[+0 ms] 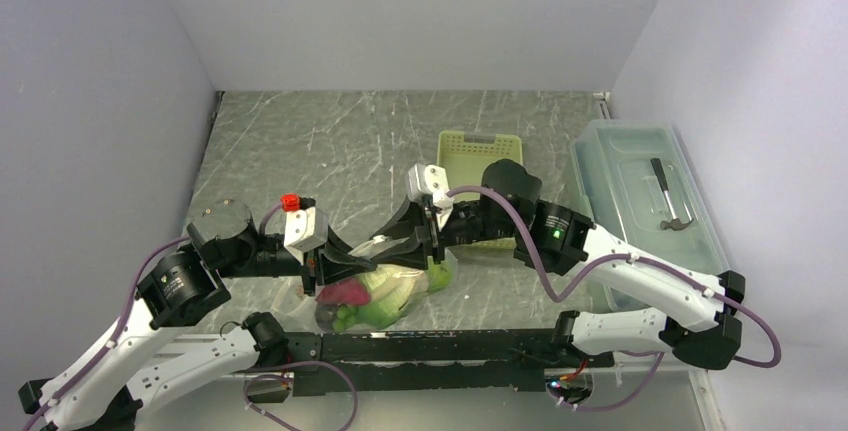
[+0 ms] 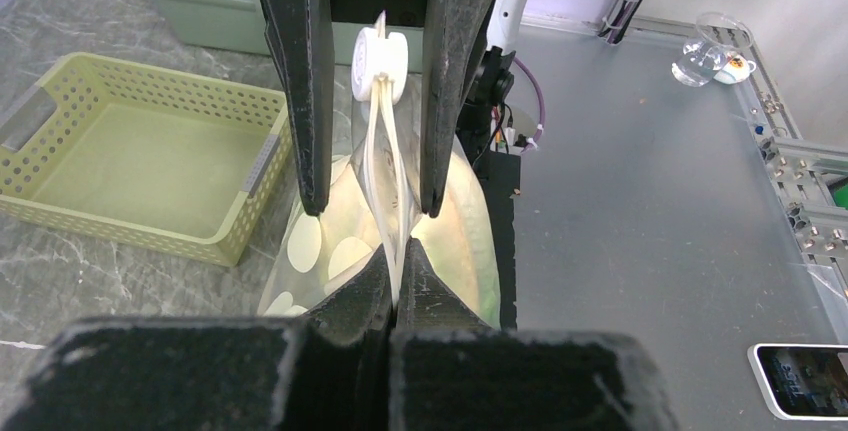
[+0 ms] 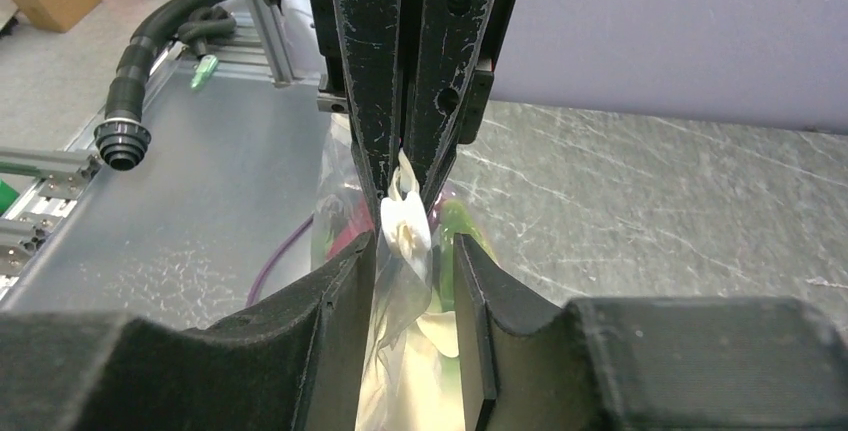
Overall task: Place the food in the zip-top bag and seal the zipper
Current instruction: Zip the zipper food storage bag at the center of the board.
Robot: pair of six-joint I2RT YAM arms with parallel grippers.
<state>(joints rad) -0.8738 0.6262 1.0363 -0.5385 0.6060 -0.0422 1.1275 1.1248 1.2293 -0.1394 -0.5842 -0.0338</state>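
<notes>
One grip | left jaws pinch zipper [image 2: 380,59] | right jaws parted astride food-filled dotted bag [image 1: 385,286]

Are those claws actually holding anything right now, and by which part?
The left gripper pinches the zip-top bag by its zipper. The right gripper straddles the white slider, jaws apart, holding nothing yet.

Between the left pincer [image 2: 395,281] and the right pincer [image 3: 415,261] only a short gap stood free, and the zipper [image 2: 385,151] stretched straight across it. The right pincer's jaws stood apart around that strip, with slim room on either side. Beneath both pincers the stuffed zip-top bag [image 1: 395,286] barred any descent. The basket [image 1: 480,141] stood near the right pincer's far side, and the lidded box [image 1: 625,146] sat well behind its wrist. Beyond the left pincer's far side the table [image 1: 330,141] offered open passage.
</notes>
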